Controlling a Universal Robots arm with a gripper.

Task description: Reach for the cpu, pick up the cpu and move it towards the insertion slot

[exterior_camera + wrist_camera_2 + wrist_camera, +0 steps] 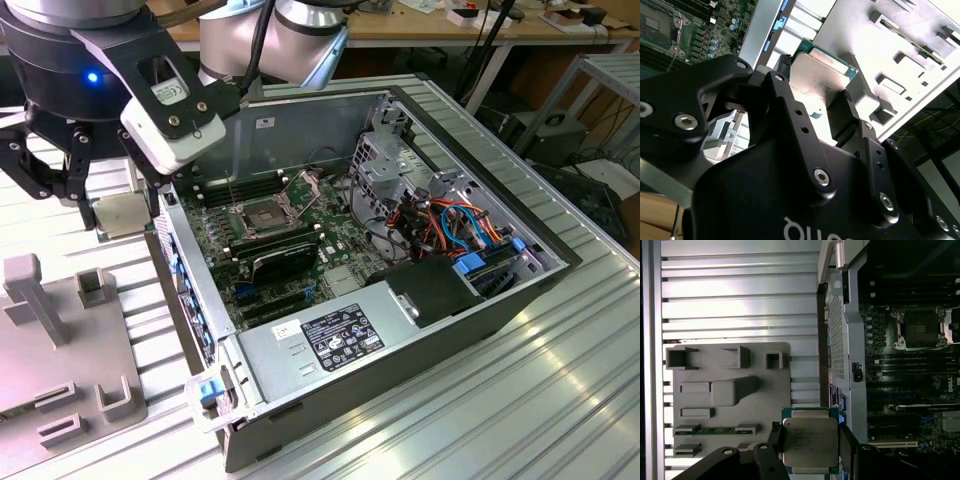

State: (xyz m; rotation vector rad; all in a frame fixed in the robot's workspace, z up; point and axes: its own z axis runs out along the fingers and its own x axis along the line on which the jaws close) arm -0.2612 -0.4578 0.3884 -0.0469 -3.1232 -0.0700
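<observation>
I see the gripper point(810, 442) clamped on the cpu point(809, 441), held in the air above the grey holder block point(727, 390), just outside the computer case point(480, 330); insertion slot point(262, 216) well apart.

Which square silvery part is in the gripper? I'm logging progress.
The cpu, pinched between the gripper fingers outside the case; the insertion slot sits framed on the motherboard.
</observation>
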